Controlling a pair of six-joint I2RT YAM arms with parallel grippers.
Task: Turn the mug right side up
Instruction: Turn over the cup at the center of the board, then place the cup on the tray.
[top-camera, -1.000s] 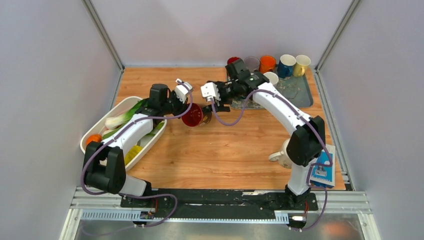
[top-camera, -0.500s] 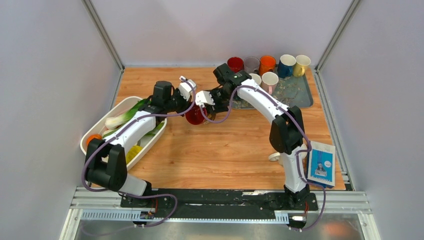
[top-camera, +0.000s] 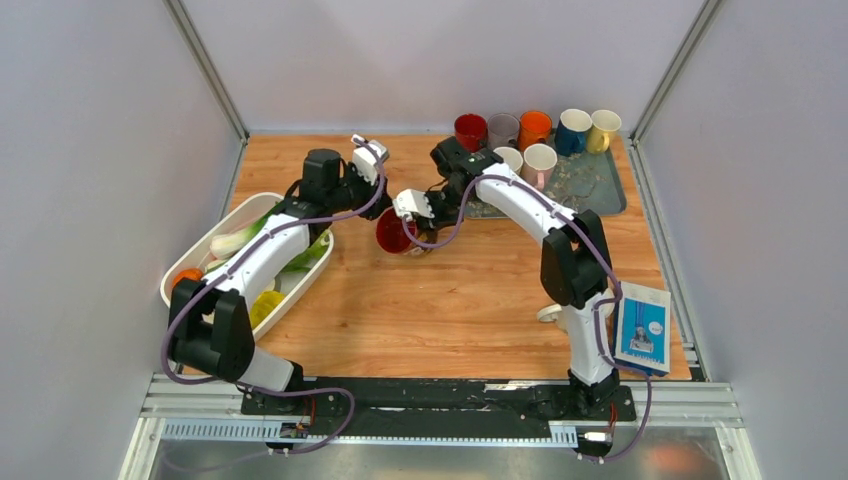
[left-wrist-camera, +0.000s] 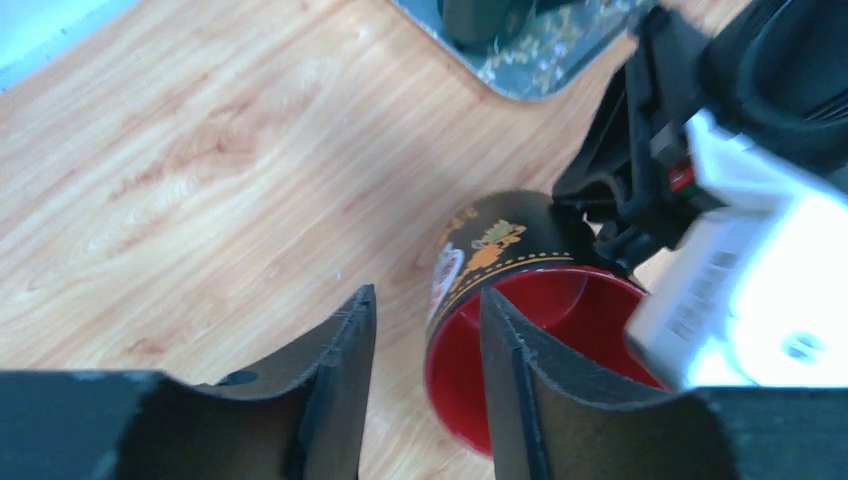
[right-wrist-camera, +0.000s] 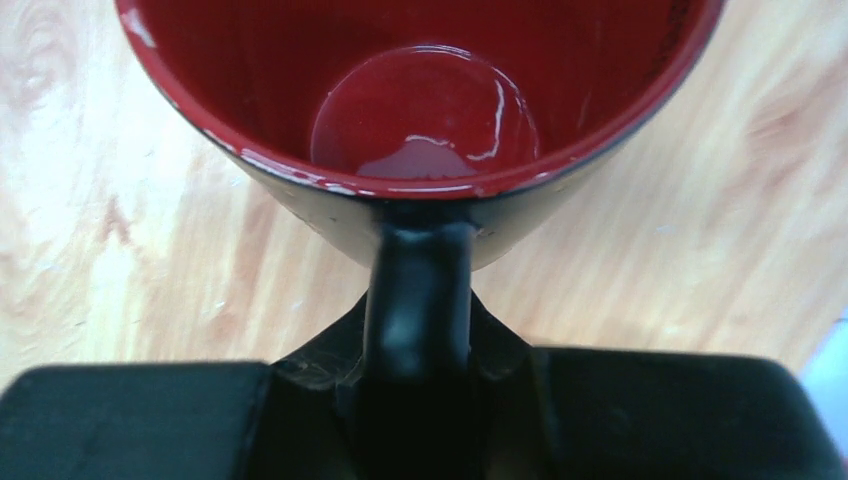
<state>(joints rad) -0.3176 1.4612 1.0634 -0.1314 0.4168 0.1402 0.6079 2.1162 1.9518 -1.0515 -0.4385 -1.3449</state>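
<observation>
Light wooden table top (top-camera: 470, 300), four loads directly on it.
White oval dish (top-camera: 243, 206) of vegetables: near-left of left gripper (left-wrist-camera: 428, 300). Grey patterned metal tray (top-camera: 600, 190) carrying mugs: just far-right of right gripper (right-wrist-camera: 418, 340). White mug (top-camera: 556, 313) and blue-and-white box (top-camera: 641, 338): well apart, near-right of it. Black mug with red inside (top-camera: 392, 232), clamped by its handle; contact with the wood unclear.

Bright, even overhead light, soft faint shadows on the wooden table (top-camera: 480, 300), white glare arcs inside the glossy mug (right-wrist-camera: 425, 110) (right wrist view), left gripper (left-wrist-camera: 427, 300) dark and soft-focused up close, white housing (left-wrist-camera: 740, 290) beyond slightly blurred.
</observation>
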